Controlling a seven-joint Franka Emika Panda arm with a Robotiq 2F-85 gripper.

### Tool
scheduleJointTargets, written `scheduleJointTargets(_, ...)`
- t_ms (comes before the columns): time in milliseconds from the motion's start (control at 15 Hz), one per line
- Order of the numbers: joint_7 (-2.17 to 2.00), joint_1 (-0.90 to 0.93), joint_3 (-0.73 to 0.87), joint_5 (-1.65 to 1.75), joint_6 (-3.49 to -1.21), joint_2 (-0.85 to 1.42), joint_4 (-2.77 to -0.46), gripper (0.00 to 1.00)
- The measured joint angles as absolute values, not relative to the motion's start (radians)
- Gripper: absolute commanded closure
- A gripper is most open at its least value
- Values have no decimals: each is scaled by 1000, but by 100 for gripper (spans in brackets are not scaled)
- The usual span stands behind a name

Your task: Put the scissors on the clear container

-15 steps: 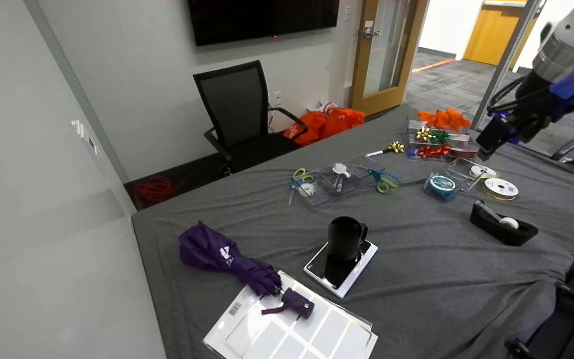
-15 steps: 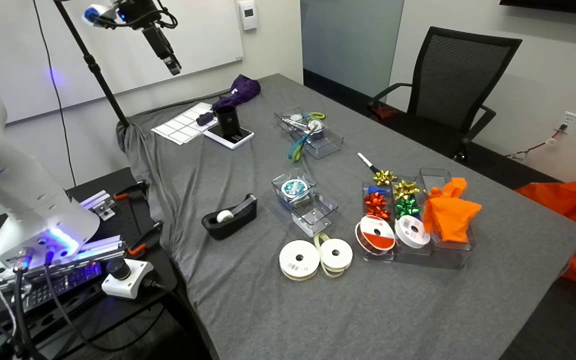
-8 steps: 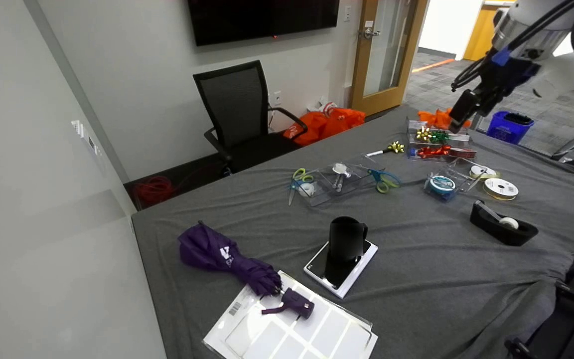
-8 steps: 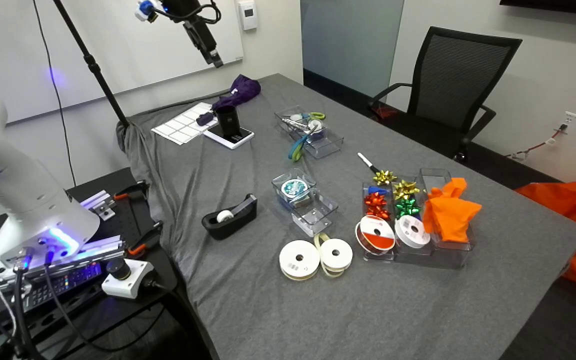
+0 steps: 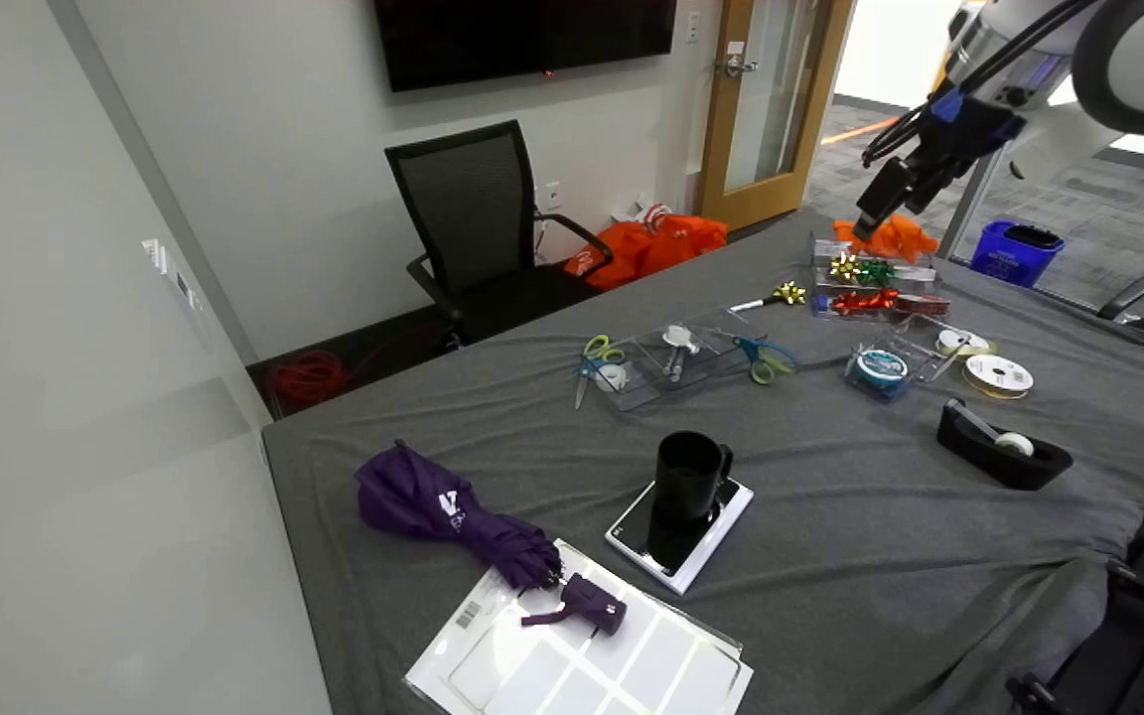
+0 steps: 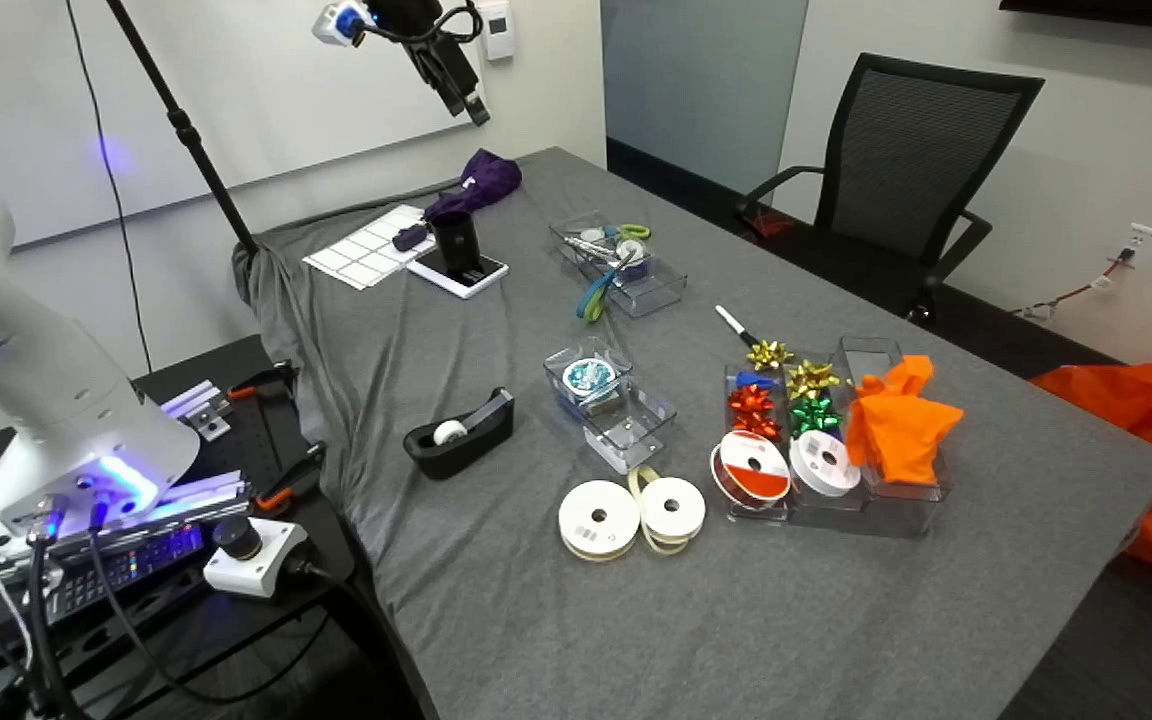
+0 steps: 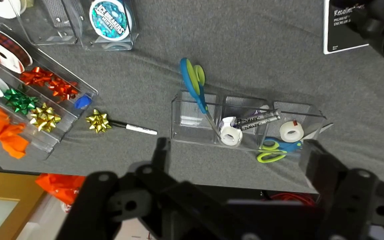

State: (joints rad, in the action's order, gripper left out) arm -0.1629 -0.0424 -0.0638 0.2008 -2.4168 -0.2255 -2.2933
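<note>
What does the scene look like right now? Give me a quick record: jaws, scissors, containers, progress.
jaws: open, nothing between them, above the table
first scissors: crossing the long wall of the divided tray, handles outside
second scissors: across a corner at the tray's other end
in the tray: markers, white tape rolls
small clear container: holds a mints tin; no scissors on it
progress: neither pair gripped yet

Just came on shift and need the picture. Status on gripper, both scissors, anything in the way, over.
Gripper open, holding nothing. Upper scissors in wrist view ungrasped, lower scissors likewise. White tape roll by upper blade tip, might catch.
</note>
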Motion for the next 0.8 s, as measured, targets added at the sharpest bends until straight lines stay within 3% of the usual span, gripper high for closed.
scheduleJointTargets(400, -152, -42, -55, 191, -2447, -211, -2293, 0)
scheduleJointTargets(800, 76, -42, 29, 15, -2569, -46, -2234, 0)
